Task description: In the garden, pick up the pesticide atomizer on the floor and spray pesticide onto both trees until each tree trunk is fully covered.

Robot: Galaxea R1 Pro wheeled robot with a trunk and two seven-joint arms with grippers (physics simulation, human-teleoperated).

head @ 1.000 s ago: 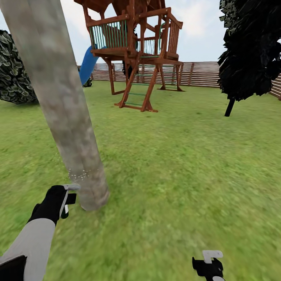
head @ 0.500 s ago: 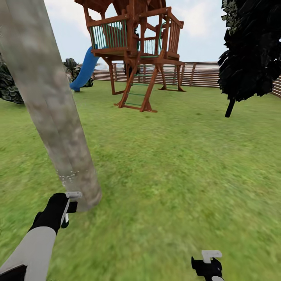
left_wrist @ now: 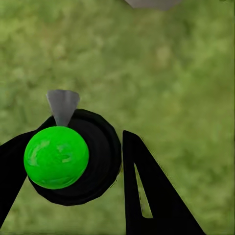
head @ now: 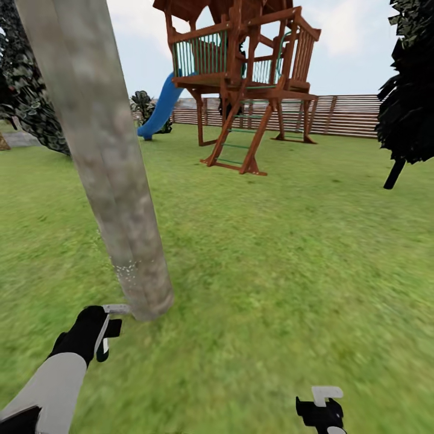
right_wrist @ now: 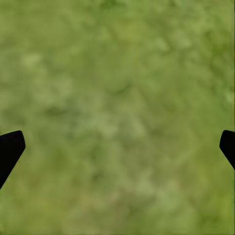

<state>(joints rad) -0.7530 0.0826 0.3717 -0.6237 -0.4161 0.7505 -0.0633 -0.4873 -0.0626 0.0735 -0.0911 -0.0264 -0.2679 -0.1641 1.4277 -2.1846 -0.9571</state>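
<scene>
Head camera looks forward and down across the lawn [head: 289, 253], close to the tree trunk [head: 114, 181]. Both wrist cameras face straight down, near the same lawn.

Setting: a home back garden with a children's play area. Wide green lawn [head: 271, 241] throughout. Reddish-brown wooden play tower with green railings and a ladder [head: 244, 84], far centre; curved blue slide [head: 160, 111] at its left. Brown horizontal-slat wooden fence [head: 343, 114] along the far edge. Thick pale beige-grey mottled tree trunk [head: 111, 175] near left; dark-foliaged tree [head: 413, 102] far right.
</scene>
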